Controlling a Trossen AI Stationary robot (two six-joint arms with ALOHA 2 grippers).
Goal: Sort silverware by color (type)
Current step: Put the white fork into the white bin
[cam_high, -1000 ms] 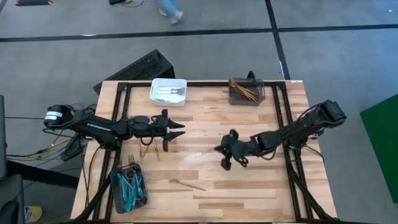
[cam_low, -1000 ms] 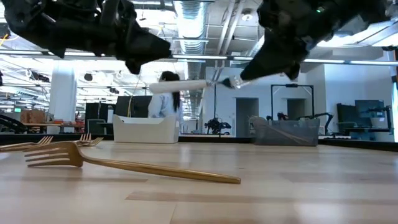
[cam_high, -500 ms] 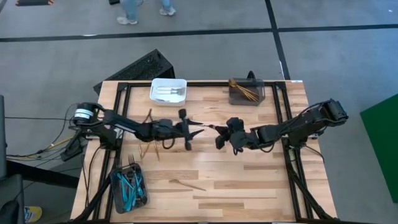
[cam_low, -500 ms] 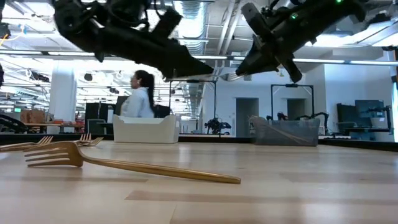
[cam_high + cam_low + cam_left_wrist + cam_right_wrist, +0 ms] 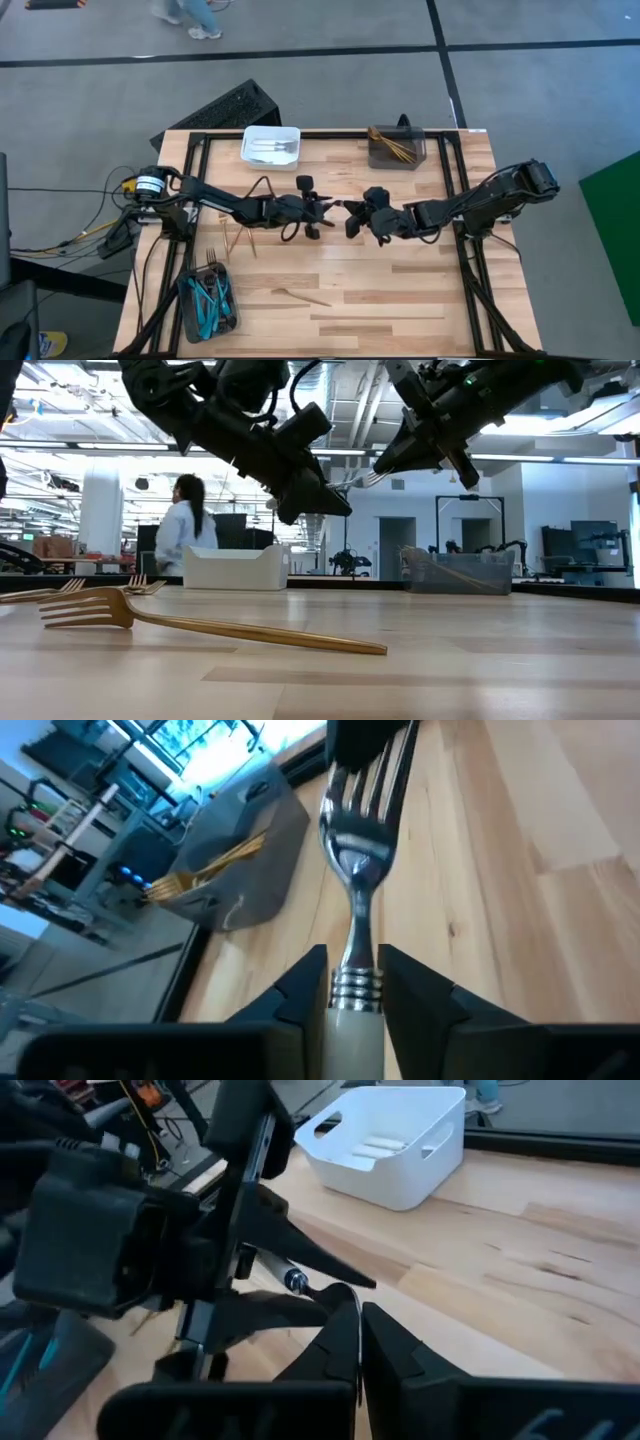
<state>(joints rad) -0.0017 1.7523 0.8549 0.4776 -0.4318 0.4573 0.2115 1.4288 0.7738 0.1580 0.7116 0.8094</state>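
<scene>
A fork (image 5: 338, 208) with a cream handle and silver tines hangs level above the middle of the table, spanning between my two grippers. My left gripper (image 5: 325, 208) comes from the table's left and is closed on the handle end (image 5: 356, 1020). My right gripper (image 5: 352, 213) comes from the right, shut on the tine end (image 5: 362, 790). In the low view the tines (image 5: 362, 479) show between my left gripper (image 5: 330, 502) and my right gripper (image 5: 385, 460). More silverware lies loose: gold forks (image 5: 240, 240) at the left and one gold piece (image 5: 300, 296) near the front. My left gripper pinches the fork's handle at its ringed metal collar (image 5: 356, 982), one finger (image 5: 300, 995) on each side. The fingers come nearly level from the table's left and lie along the fork. The fork is clear of the table. My right gripper pinches the fork's head (image 5: 355, 1325) between its two fingers, coming nearly level from the table's right. In the right wrist view the head shows edge-on, and the handle (image 5: 290, 1278) runs on into the left gripper. The fork is lifted clear.
A white bin (image 5: 271, 146) with silver pieces stands at the far edge, a grey bin (image 5: 397, 148) with gold pieces to its right. A dark bin (image 5: 207, 295) with blue-handled pieces sits at the near left. A person (image 5: 180, 525) walks behind the table.
My left gripper has travelled toward the table's right, rolled, and narrowed its partly open fingers onto the fork's handle. My right gripper, holding the fork, has shifted a little toward the far edge and the left arm and turned, bringing the handle toward the left gripper.
</scene>
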